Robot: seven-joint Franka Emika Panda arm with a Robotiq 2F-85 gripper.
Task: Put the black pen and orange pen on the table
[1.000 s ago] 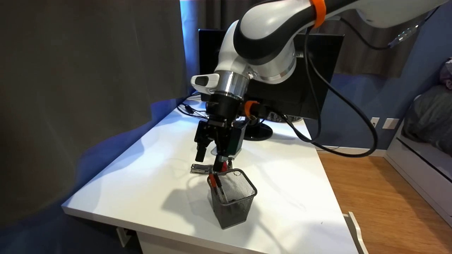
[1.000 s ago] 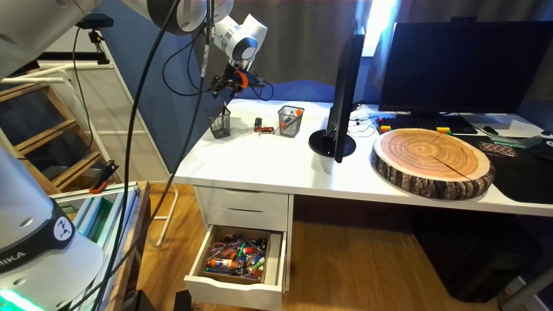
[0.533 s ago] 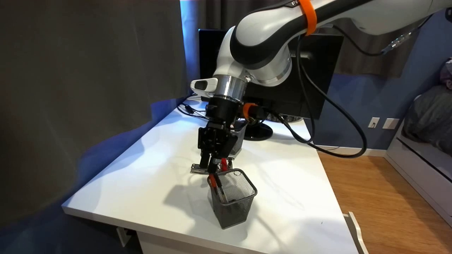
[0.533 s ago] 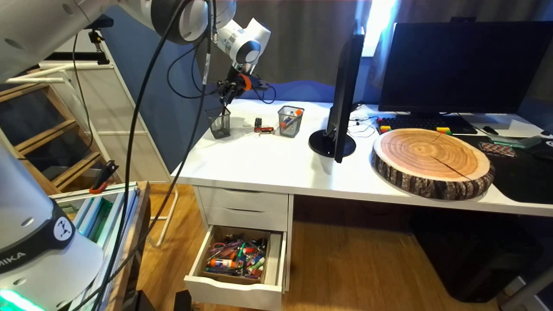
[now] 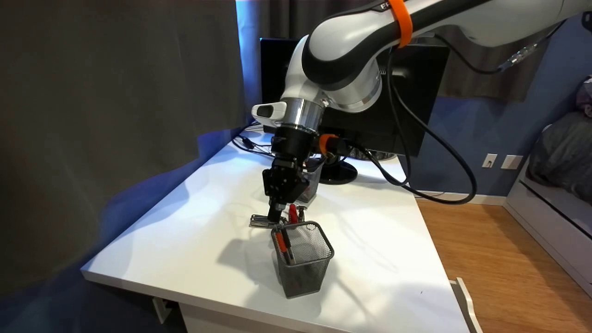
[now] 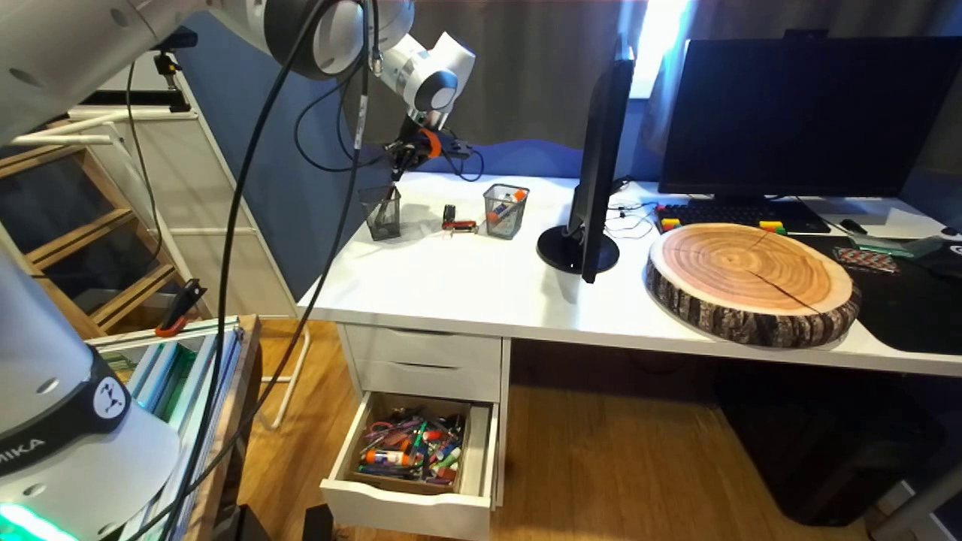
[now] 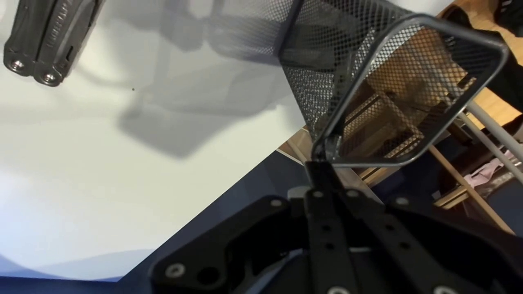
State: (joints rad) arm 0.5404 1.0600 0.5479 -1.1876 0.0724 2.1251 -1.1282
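The black pen (image 5: 286,237) and the orange pen (image 5: 280,241) lean together inside a black mesh cup (image 5: 305,275), against its corner nearest my gripper. That cup stands on the white table (image 5: 194,249). In both exterior views my gripper (image 5: 275,217) is just above this corner of the rim. The wrist view has my gripper (image 7: 320,163) shut, its fingertips meeting right at the cup's rim (image 7: 408,164). No pen shows between them; whether they pinch the rim cannot be made out. The pens' tops are partly hidden there.
A metal multitool (image 7: 49,41) lies near the cup, with a red-handled item (image 5: 293,213) beside it. Farther along stands another mesh cup (image 6: 505,214) holding a glue stick, then a monitor (image 6: 601,165). Below, a drawer (image 6: 409,507) is pulled out.
My gripper has come down to the cup's corner and its fingers have gone from open to shut. The cup has shifted slightly, and the pens inside have shifted a little with it.
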